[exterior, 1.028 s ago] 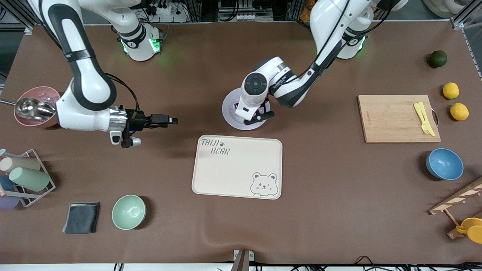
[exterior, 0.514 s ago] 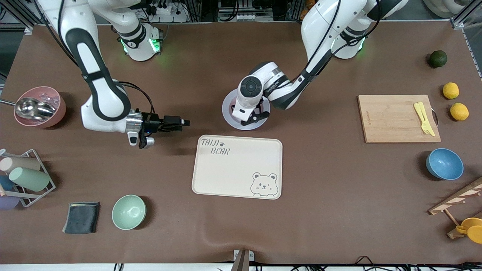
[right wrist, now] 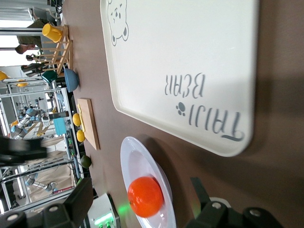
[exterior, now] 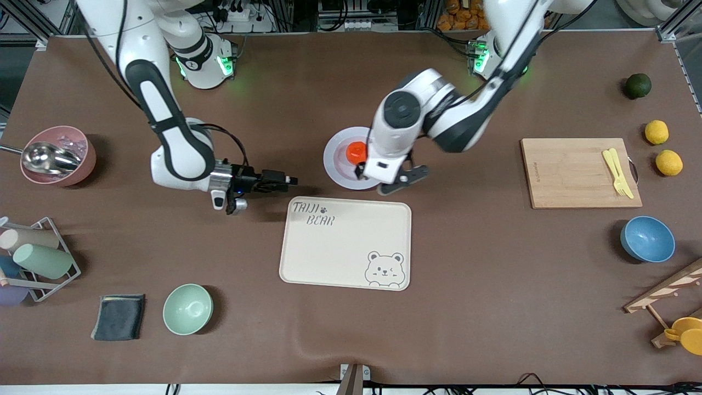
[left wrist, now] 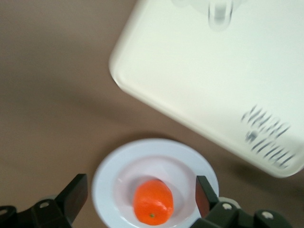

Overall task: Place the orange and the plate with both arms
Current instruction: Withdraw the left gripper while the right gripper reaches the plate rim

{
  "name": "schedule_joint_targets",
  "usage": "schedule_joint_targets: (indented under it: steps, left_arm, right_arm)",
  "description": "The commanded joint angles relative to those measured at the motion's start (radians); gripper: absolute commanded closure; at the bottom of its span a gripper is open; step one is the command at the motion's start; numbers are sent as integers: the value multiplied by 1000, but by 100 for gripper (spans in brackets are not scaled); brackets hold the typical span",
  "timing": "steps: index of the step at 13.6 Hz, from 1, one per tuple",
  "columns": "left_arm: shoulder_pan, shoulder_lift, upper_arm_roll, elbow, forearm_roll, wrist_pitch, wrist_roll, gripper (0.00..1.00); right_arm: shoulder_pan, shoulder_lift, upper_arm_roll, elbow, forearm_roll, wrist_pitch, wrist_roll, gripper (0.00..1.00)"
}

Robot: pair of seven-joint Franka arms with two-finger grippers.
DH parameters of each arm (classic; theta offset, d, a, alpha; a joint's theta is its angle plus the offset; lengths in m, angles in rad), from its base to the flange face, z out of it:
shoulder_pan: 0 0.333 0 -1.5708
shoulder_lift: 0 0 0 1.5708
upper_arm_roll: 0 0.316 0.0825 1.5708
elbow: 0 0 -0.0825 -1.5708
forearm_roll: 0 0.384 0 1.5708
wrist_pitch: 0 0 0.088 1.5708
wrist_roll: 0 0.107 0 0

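Part of the round pale lavender plate (exterior: 337,164) we find hidden under the left arm's wrist. On it rests the small bright orange fruit (exterior: 355,152). Left gripper (exterior: 396,180) hovers above the plate, fingers wide apart, empty. Right gripper (exterior: 281,180), fingers apart, hangs over bare brown tabletop (exterior: 471,274) beside the cream bear-print tray (exterior: 345,244).

The plate (exterior: 340,164) with the orange (exterior: 356,152) on it sits just beside the tray (exterior: 345,244), on the side farther from the front camera, with only a thin strip of bare worktop (exterior: 493,274) between them. The left hand (exterior: 392,178), fingers spread wide, hangs over the plate, blocking the space above it. The right hand (exterior: 288,180), its fingers apart, has bare worktop between it and the plate.
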Motion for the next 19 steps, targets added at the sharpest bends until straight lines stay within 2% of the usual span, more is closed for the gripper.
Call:
schedule_joint_targets:
  steps: [1, 3, 5, 8, 10, 13, 19]
  left_arm:
    - [117, -125, -5, 28, 14, -154, 154, 0]
    - [174, -133, -1, 109, 19, -285, 294, 0]
    - [272, -151, -4, 159, 36, -321, 441, 0]
    - [362, -225, -1, 165, 34, -360, 660, 0]
    - [430, -260, -4, 173, 26, -400, 746, 0]
    - [533, -280, -8, 177, -38, -423, 776, 0]
    - [568, -318, -2, 186, -32, -437, 850, 0]
  right_arm:
    - [59, -5, -6, -18, 62, 51, -30, 11]
    - [84, -4, -6, -31, 67, 57, -30, 11]
    - [98, 18, -6, -34, 93, 71, -68, 13]
    - [130, 53, -6, -39, 182, 69, -160, 18]
    - [144, 55, -6, -41, 187, 71, -160, 22]
    - [165, 61, -6, -42, 190, 72, -168, 26]
    - [196, 70, -6, -41, 217, 77, -166, 32]
